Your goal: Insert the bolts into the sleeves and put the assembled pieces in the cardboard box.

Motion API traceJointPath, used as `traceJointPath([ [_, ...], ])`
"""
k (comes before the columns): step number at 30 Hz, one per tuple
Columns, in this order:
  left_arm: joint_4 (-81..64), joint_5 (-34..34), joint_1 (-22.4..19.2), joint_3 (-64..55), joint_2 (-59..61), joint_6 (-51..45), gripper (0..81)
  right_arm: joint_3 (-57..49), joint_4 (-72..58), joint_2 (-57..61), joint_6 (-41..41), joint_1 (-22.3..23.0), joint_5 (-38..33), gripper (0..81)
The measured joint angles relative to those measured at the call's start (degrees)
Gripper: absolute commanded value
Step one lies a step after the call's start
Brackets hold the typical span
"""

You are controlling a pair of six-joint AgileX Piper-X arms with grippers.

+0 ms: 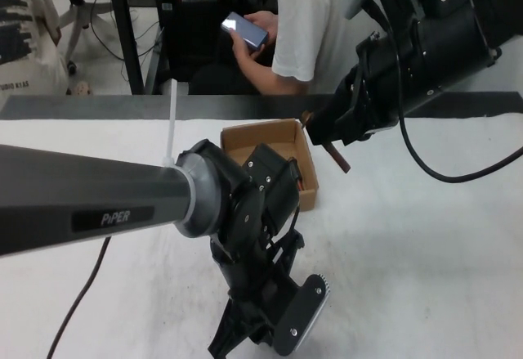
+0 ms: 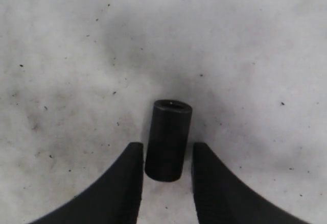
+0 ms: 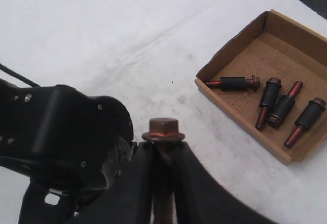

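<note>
Sleeve [image 2: 168,132] looks like a plain black metal tube, so my guess is rigid, smooth and kinda slick, small but dense. Being round, it'll probably want to roll or squirt out if it's pinched off-centre. Best bet is squeezing it across the middle of the barrel, with a flat pad on each side.

It sits on the white bench [image 2: 61,40] at the near side, right between the fingers of the left gripper [image 2: 168,150]. Those are spread, with a sliver of bench showing on either side of the sleeve, so it's not clamped yet. Its long axis runs along the gap between the fingers, and the open bore end points away from the wrist. Honestly can't tell if it's standing or lying flat.

Right gripper [image 3: 163,150] is pinched tight on a copper-coloured bolt [image 3: 163,130], held up off the bench by the right side of the cardboard box [image 3: 230,55]. The flanged hex head pokes out past the fingertips and the shank runs back between them. In the high view it slants down and to the right. Four assembled pieces [image 3: 235,83] lie in the box.
</note>
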Motion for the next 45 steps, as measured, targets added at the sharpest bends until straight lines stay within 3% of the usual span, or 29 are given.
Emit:
traceJointPath([
  [3,-0.1,0.0,0.0,0.0,0.0,0.0,11.5,0.0,0.0,0.0,0.0,0.0,-0.1,0.8],
  [4,-0.1,0.0,0.0,0.0,0.0,0.0,2.4,0.0,0.0,0.0,0.0,0.0,-0.1,0.8],
  [5,-0.1,0.0,0.0,0.0,0.2,0.0,0.0,0.0,0.0,0.0,0.0,0.0,-0.1,0.8],
  [14,-1.0,0.0,0.0,0.0,0.3,-5.7,0.3,0.0,0.0,0.0,0.0,0.0,-0.1,0.8],
  [21,-3.0,0.9,0.5,0.0,0.6,-19.0,0.3,0.0,0.0,0.0,0.0,-0.9,-0.1,0.8],
  [24,-3.9,6.9,1.8,0.0,0.6,-28.3,0.3,0.0,0.0,-0.1,0.0,-2.3,-0.1,0.8],
  [28,-6.2,12.1,3.9,0.0,0.1,-37.5,0.3,0.0,0.0,-1.0,0.0,-5.3,-0.3,0.8],
  [32,-8.0,16.6,9.3,0.0,-2.7,-46.2,0.3,0.0,-0.5,-2.2,1.8,-7.4,-2.9,0.8],
  [40,-13.5,14.0,15.4,0.0,-15.9,-51.2,0.3,0.0,-2.2,-2.7,2.6,-8.6,-3.9,0.8],
  [45,-24.7,16.7,18.5,1.6,-24.3,-66.1,0.3,0.0,-2.4,-2.7,4.3,-8.6,-5.1,0.8],
])
